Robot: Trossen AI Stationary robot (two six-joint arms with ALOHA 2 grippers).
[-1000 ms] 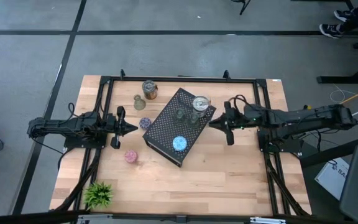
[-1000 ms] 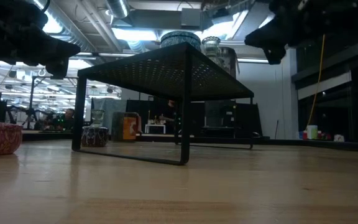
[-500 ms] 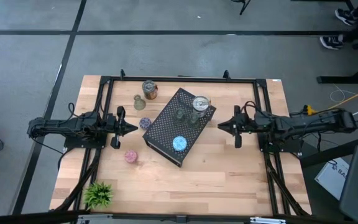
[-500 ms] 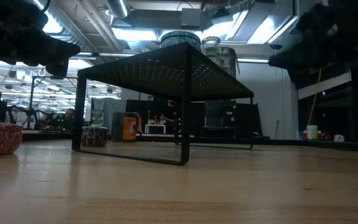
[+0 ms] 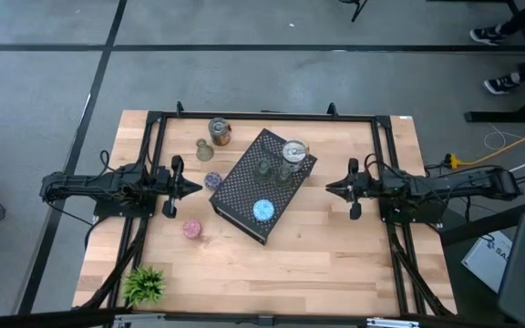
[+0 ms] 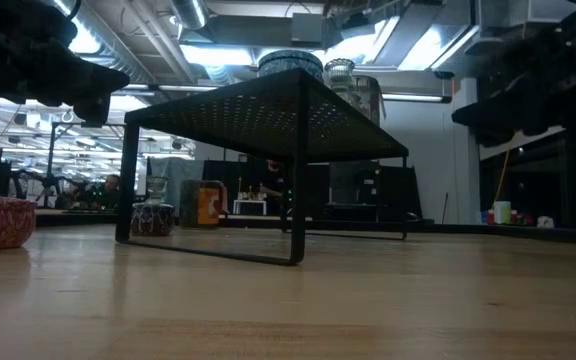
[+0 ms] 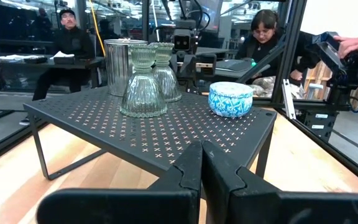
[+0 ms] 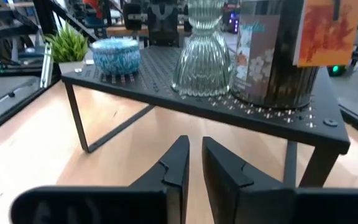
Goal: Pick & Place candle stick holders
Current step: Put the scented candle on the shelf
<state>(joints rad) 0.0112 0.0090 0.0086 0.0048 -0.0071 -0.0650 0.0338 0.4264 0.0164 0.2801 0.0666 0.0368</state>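
Observation:
A black perforated stand (image 5: pixel 244 196) in mid-table carries a blue round holder (image 5: pixel 263 210), a silver can-like holder (image 5: pixel 293 152) and two glassy holders (image 5: pixel 264 168) (image 5: pixel 283 171). On the wood to its left stand a copper can holder (image 5: pixel 219 131), an olive glassy one (image 5: pixel 205 149), a purple round (image 5: pixel 212 180) and a pink round (image 5: pixel 190 229). My left gripper (image 5: pixel 197 188) hovers shut left of the stand. My right gripper (image 5: pixel 328 188) hovers to the stand's right, level. Its fingers (image 8: pixel 179 158) are all but shut on nothing.
A small green plant (image 5: pixel 144 284) stands at the near left corner. A black frame (image 5: pixel 262 116) runs round the table's edges. Bare wood lies in front of the stand and to its right. People sit in the room beyond (image 7: pixel 73 37).
My right gripper has drawn back from the stand toward the table's right edge and has sunk lower, keeping its fingers as they were. The holders have stayed where they were.

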